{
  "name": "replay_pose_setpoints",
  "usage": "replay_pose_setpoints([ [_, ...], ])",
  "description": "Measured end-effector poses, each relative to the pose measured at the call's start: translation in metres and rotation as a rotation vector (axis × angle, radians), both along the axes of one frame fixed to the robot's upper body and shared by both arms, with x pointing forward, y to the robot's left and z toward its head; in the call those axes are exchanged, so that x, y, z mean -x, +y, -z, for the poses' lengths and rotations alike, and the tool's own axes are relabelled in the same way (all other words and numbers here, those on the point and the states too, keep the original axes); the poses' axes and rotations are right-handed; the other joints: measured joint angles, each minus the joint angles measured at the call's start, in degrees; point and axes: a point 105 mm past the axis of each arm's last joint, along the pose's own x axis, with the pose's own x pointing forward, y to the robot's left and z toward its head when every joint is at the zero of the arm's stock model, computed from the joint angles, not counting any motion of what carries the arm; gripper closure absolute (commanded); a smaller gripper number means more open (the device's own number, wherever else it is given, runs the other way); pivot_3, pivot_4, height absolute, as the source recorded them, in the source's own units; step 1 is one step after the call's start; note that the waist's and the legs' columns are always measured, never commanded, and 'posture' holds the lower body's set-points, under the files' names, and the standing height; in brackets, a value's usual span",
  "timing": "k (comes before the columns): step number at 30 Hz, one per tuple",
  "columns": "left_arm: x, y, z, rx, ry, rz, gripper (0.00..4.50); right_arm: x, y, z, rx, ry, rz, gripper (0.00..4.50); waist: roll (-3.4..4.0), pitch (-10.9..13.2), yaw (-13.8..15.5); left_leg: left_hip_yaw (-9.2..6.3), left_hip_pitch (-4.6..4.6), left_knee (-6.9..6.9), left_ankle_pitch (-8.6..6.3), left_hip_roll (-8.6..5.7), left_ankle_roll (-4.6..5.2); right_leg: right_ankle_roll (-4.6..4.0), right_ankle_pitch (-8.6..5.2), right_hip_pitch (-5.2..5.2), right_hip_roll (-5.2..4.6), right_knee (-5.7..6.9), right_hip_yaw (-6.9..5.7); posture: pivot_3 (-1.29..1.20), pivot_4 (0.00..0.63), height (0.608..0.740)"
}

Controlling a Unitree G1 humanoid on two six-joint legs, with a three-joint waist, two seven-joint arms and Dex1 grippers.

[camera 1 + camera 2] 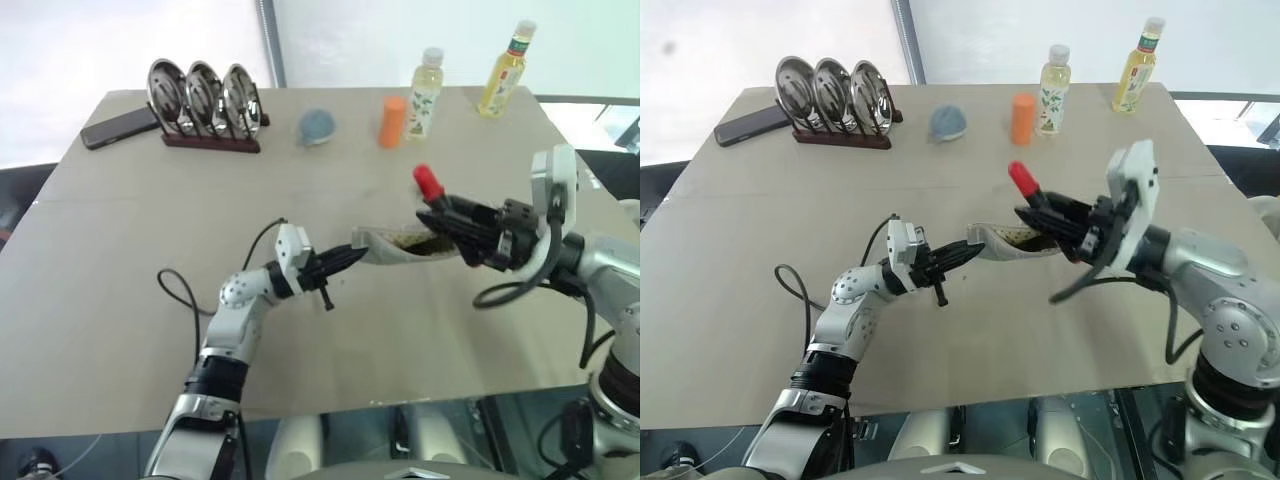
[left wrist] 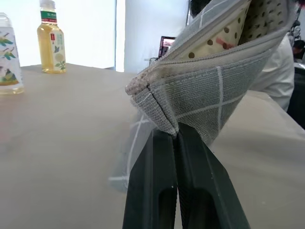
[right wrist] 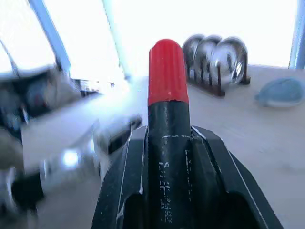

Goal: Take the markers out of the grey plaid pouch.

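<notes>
The grey plaid pouch (image 1: 400,247) hangs above the table's middle, its mouth open and its speckled lining (image 2: 224,33) showing. My left gripper (image 1: 352,257) is shut on the pouch's left end, pinching the fabric corner (image 2: 164,107). My right gripper (image 1: 440,207) is shut on a marker (image 3: 167,109) with a black barrel and a red cap (image 1: 426,182). The marker is lifted just above the pouch's right end, cap pointing up and to the left.
Along the table's back stand a rack of steel plates (image 1: 205,100), a dark phone (image 1: 118,127), a blue-grey ball (image 1: 317,126), an orange cylinder (image 1: 392,121) and two bottles (image 1: 425,93) (image 1: 506,70). The table's right edge (image 1: 585,170) runs near my right arm.
</notes>
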Motion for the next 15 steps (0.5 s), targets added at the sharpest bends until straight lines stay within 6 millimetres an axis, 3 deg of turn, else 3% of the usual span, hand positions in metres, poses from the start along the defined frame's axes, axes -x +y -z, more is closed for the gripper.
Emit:
replay_pose_setpoints([
  [4,-0.004,-0.007,-0.017,0.027,-0.043,-0.015,4.5,-0.006,0.027,-0.004,-0.151,0.084,-0.021,3.49,0.02,0.02,0.19,-0.05,-0.04,0.01,0.0,-0.01,0.0,0.14,0.08,0.01,0.02,0.01,-0.01,0.0,0.15,0.74],
  [7,-0.011,-0.008,-0.028,0.035,-0.054,-0.038,4.5,-0.009,0.033,-0.02,-0.291,0.117,-0.042,3.49,0.04,0.02,0.04,0.01,-0.05,0.05,0.0,-0.03,0.01,0.21,0.12,0.02,0.0,-0.01,0.05,0.0,0.15,0.74],
  [10,-0.018,-0.004,-0.033,0.045,-0.04,-0.086,4.5,-0.015,0.015,-0.048,-0.484,0.131,-0.017,3.49,0.03,0.03,0.08,-0.01,-0.04,0.06,0.0,-0.03,0.01,0.22,0.12,0.03,0.01,0.0,0.04,0.0,0.15,0.74],
  [12,-0.02,-0.003,-0.032,0.045,-0.033,-0.1,4.5,-0.018,0.007,-0.052,-0.535,0.152,-0.003,3.49,0.04,0.03,0.02,-0.01,-0.04,0.02,0.0,-0.02,0.01,0.22,0.13,0.02,0.02,-0.01,0.04,0.0,0.15,0.74],
  [15,-0.024,0.002,-0.032,0.02,-0.038,-0.144,4.5,-0.034,-0.029,-0.054,-0.465,0.139,0.203,3.49,0.05,0.06,0.15,0.0,-0.08,0.01,0.0,-0.05,0.01,0.22,0.12,0.02,0.01,-0.07,0.04,0.0,0.15,0.74],
])
